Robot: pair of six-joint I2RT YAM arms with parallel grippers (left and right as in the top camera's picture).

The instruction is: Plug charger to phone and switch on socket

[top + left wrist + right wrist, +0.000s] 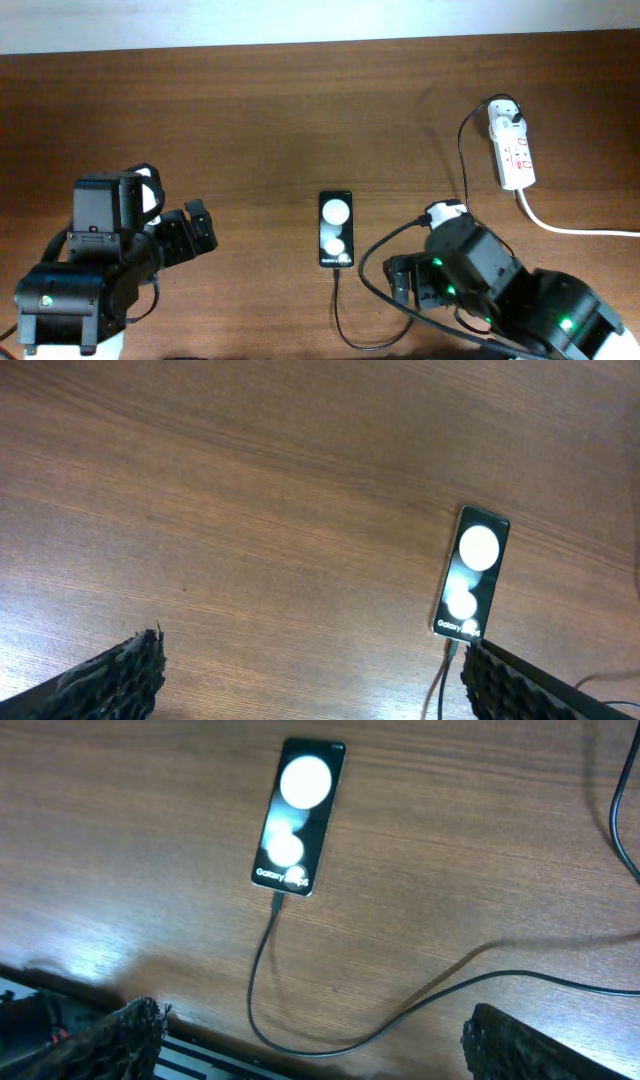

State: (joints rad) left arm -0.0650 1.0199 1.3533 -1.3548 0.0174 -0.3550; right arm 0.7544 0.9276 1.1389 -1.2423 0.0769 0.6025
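Phone (335, 229) lies face up midway along the near edge of the tabletop (250, 120), the charger (257, 960) tip seated in its near end. We see its black cable loop away to the socket (511, 148) by the far right corner. Left gripper (312, 655) and right gripper (315, 1020) hover at the near corners, fingers spread, holding nothing.

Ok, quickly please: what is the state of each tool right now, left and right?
Left tool: open, holding nothing.
Right tool: open, holding nothing.
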